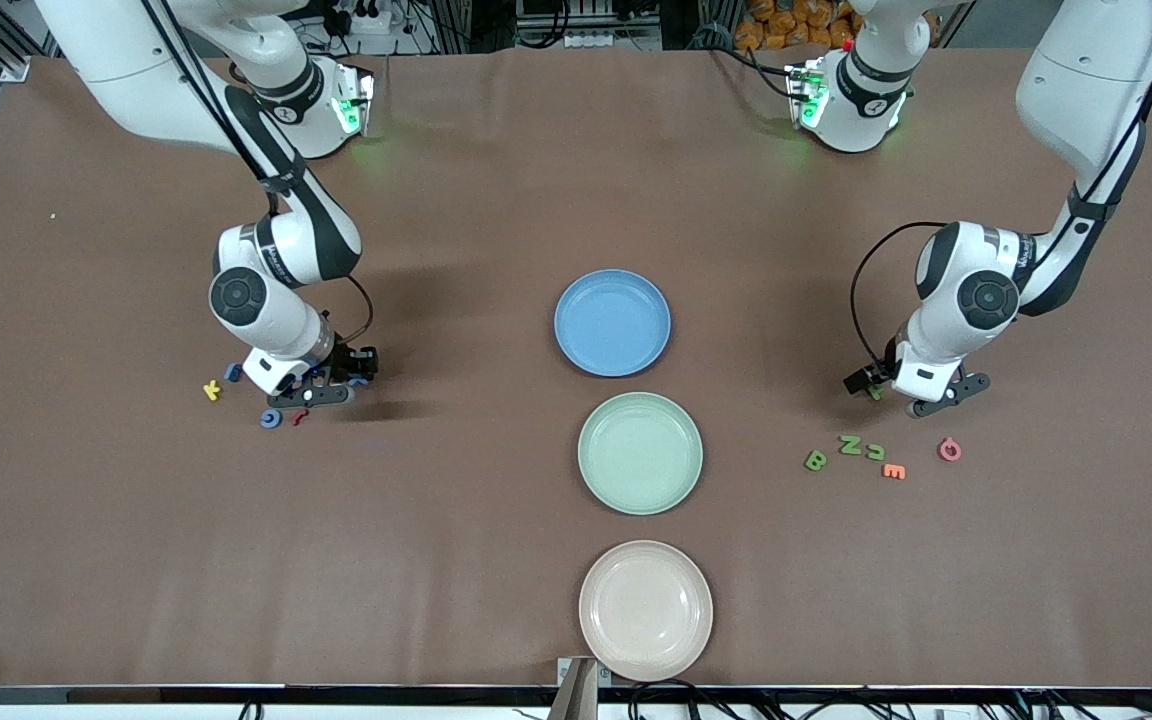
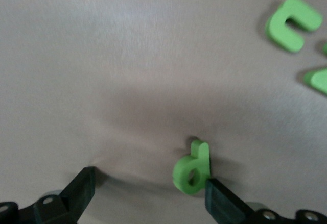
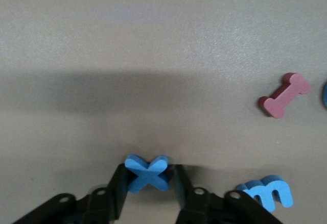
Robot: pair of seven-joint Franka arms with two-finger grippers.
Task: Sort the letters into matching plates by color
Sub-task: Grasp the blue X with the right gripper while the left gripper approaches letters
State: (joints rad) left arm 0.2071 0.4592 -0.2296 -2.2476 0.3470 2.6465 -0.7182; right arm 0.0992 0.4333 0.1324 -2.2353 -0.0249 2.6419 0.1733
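Note:
The blue plate and the mint green plate lie mid-table, both empty. My right gripper is low at the table near the right arm's end, closing on a blue X letter. A blue m lies beside it; a blue O and another blue letter lie close by. My left gripper is open and low at the left arm's end. A green letter stands against one finger. Green B, N and a hooked green letter lie nearer the front camera.
A beige plate lies at the table's front edge, nearer the camera than the green plate. A yellow K and a red letter lie by my right gripper. An orange E and a pink letter lie by the green letters.

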